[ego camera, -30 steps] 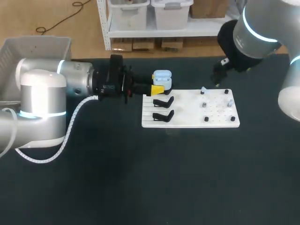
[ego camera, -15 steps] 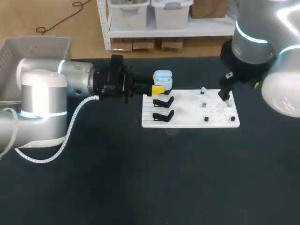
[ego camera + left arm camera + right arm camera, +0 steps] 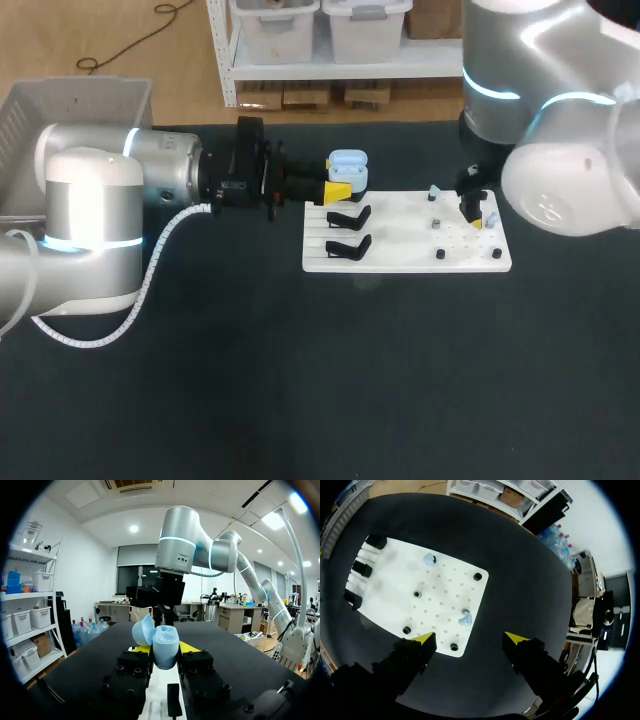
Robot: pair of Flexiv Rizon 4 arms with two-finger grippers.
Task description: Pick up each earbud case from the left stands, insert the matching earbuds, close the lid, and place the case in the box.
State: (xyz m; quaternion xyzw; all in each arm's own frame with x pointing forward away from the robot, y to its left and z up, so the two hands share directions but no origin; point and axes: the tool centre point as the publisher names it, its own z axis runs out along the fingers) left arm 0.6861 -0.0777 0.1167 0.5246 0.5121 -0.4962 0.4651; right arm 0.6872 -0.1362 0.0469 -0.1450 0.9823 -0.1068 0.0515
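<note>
A light blue earbud case [image 3: 346, 168] with its lid up is held above the far left corner of the white board [image 3: 400, 250]; my left gripper [image 3: 337, 190] is shut on it. In the left wrist view the open case [image 3: 165, 647] sits between the yellow fingertips [image 3: 141, 649]. My right gripper [image 3: 476, 210] hangs over the board's right part, open. In the right wrist view a pale blue earbud [image 3: 465, 617] lies on the board [image 3: 395, 597] just ahead of that gripper [image 3: 470, 638]; a second earbud [image 3: 429, 559] is farther along the board.
Two empty black stands [image 3: 348, 216] [image 3: 348, 245] sit on the board's left side, with small black pegs [image 3: 439, 254] on its right. A grey box [image 3: 60, 100] stands at the far left, behind my left arm.
My right arm has swung in from the far right and come down over the board's right-hand earbud. The left arm and the case have not moved.
</note>
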